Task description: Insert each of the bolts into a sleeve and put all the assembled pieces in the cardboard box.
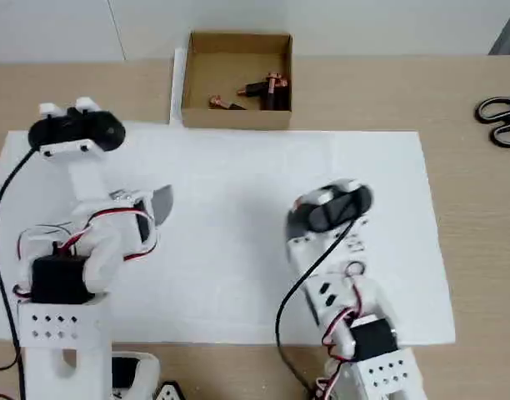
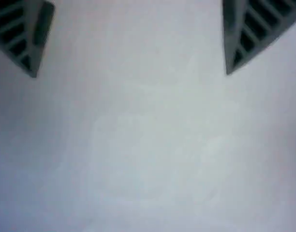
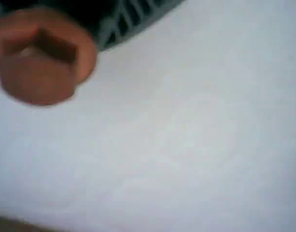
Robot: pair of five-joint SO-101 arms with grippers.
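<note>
High overhead; wrists close above sheet (image 2: 148, 145)

The cardboard box (image 1: 236, 118) is showing plain brown, matt board. Inside it, the assembled pieces (image 1: 267, 87) are gleaming as coppery metal with darker parts. A smooth, matt white paper sheet (image 1: 238, 242) is covering the pale wood-grain bench (image 1: 480, 217). The left arm (image 1: 88, 175) and right arm (image 1: 305, 250) are showing matt white plastic shells. The left gripper (image 2: 129, 73) is showing dark, ribbed plastic jaws. A hex-headed piece (image 3: 41, 60) is shining smooth and coppery.
</note>
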